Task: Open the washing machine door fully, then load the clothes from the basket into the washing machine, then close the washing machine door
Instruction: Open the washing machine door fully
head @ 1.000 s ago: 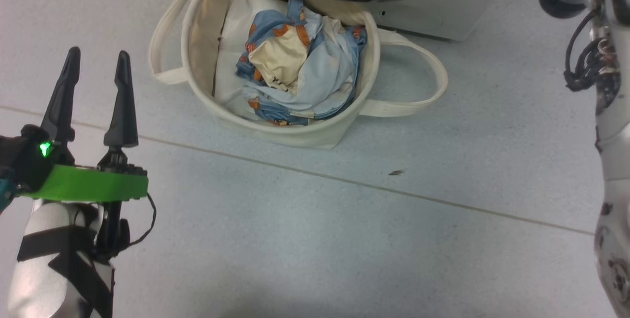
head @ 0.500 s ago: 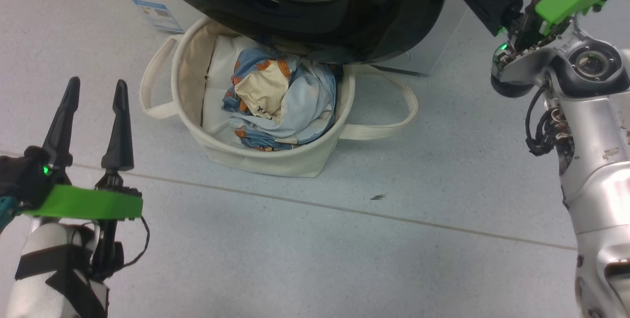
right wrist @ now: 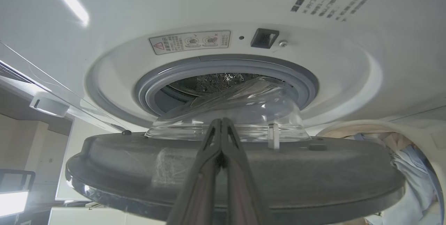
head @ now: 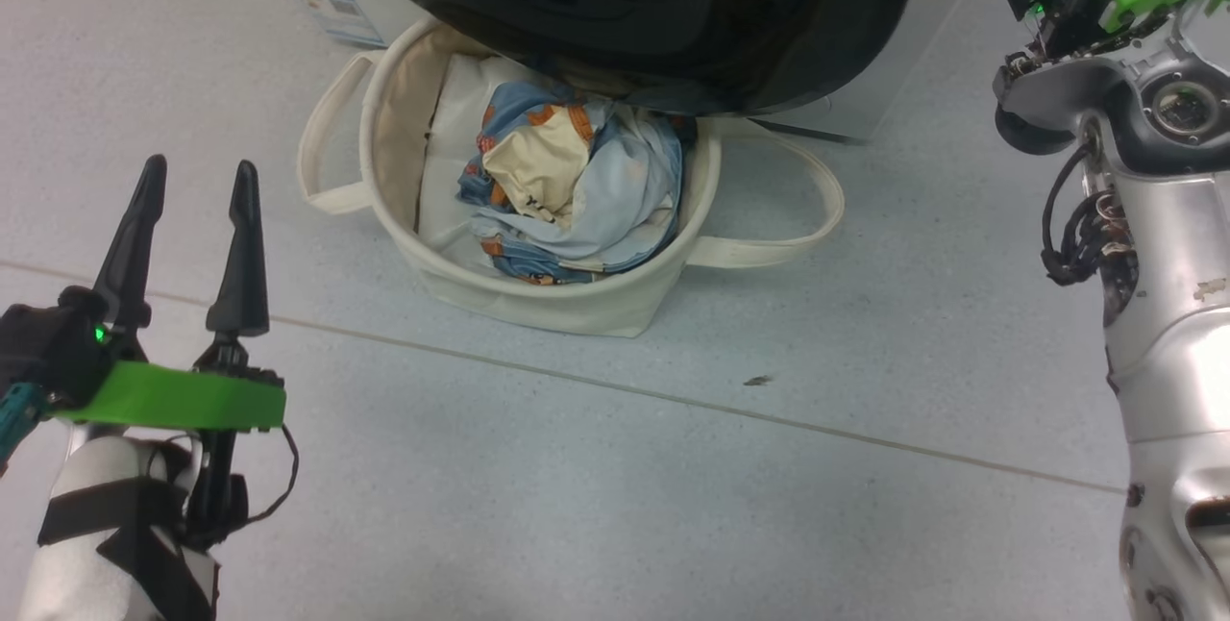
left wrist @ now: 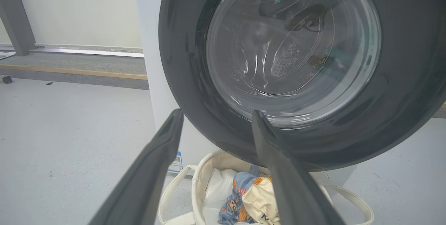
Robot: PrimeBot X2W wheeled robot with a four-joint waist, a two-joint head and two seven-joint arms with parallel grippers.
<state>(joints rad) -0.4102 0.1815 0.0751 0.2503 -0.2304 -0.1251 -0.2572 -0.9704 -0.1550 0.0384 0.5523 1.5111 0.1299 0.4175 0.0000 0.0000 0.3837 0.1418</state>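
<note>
Step in hand: door opening, not complete. The washing machine door (head: 673,54) stands part open, its black rim overhanging the basket (head: 538,299) and the clothes (head: 577,188) inside. Your right gripper (right wrist: 221,122) is pinched shut, fingers at the door's inner face; contact cannot be confirmed. Your left gripper (head: 199,169) is spread wide, holding nothing, well apart from the basket. Next, in my judgement: swing the door fully clear of the basket before any reach for the clothes
</note>
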